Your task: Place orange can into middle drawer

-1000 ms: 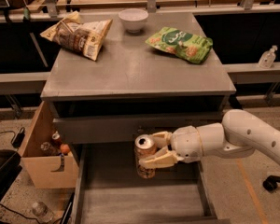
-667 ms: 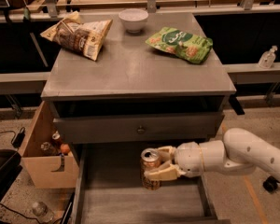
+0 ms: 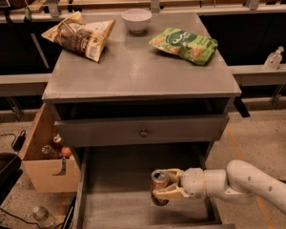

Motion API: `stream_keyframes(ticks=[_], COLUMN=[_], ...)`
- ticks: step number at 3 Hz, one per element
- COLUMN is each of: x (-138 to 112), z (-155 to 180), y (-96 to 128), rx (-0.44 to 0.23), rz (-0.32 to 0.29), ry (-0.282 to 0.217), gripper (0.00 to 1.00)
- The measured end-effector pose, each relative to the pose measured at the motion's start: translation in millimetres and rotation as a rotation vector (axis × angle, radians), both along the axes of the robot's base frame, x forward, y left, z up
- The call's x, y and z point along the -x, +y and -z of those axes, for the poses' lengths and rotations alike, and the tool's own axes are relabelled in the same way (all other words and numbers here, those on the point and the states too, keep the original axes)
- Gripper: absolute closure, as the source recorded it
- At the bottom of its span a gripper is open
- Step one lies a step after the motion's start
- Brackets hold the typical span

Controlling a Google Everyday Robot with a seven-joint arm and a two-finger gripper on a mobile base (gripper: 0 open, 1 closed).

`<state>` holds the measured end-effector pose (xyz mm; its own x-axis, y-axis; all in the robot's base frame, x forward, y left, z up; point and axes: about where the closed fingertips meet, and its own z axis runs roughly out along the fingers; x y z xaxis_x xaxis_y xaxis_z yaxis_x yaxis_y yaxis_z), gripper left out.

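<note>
Beneath the grey cabinet top [image 3: 143,75], the grey wooden middle drawer [image 3: 117,185] stands pulled out, and the cream two-finger gripper [image 3: 166,193] clasps the coppery-orange metal can [image 3: 158,178] upright over its bare floor, seemingly for a stable set-down.

Bystander items: cabinet top and floor to its left.
Grey cabinet top [image 3: 133,78] carries a white bowl [image 3: 136,20] at rear centre, a brown snack bag [image 3: 81,32] rear left and a green snack bag [image 3: 185,44] rear right, all apart. Upper drawer front [image 3: 109,131] with round knob [image 3: 144,133], slightly pulled out. Open cardboard box [image 3: 45,173] on the floor at left, holding small items; plastic bottle [image 3: 40,215] lying near it.
</note>
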<state>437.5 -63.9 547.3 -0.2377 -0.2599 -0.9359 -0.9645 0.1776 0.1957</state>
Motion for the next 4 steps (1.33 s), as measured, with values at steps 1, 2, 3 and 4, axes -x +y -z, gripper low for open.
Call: stream_keyframes(ticks=[1, 2, 3, 4], x=[-10, -14, -14, -13], z=[29, 46, 62, 74], y=[8, 27, 53, 74], rx=[0.006, 0.035, 0.076, 0.068], rz=[0.004, -0.032, -0.097, -0.161], ry=[-0.042, -0.065, -0.073, -0.069], gripper=[1.0, 1.0, 1.0, 1.0])
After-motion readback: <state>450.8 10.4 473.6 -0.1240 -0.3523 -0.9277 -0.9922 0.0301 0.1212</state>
